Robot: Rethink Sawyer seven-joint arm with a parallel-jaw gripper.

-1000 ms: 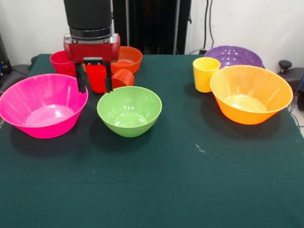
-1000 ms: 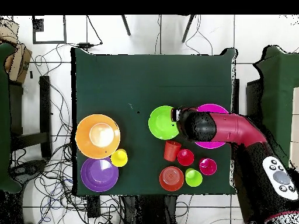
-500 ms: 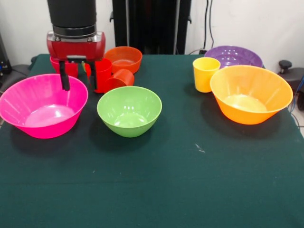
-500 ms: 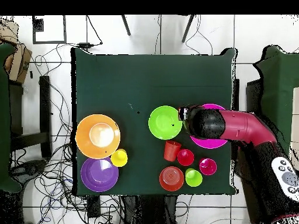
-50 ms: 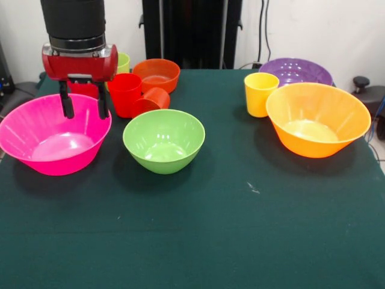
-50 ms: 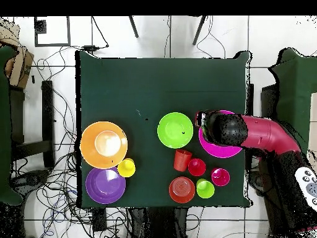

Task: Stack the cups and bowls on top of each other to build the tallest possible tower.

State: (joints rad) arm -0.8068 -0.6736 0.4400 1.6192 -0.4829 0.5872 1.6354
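At the frame's left, the gripper (image 5: pixel 84 106) hangs released and empty over the pink bowl (image 5: pixel 36 141)

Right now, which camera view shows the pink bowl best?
The front view: the pink bowl shows its rim, wall and inside, with the open tool over its far rim. In the overhead view the arm covers much of it.

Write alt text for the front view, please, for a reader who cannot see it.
The open gripper hangs over the pink bowl on a green table. Green, orange-yellow and purple bowls stand separately.
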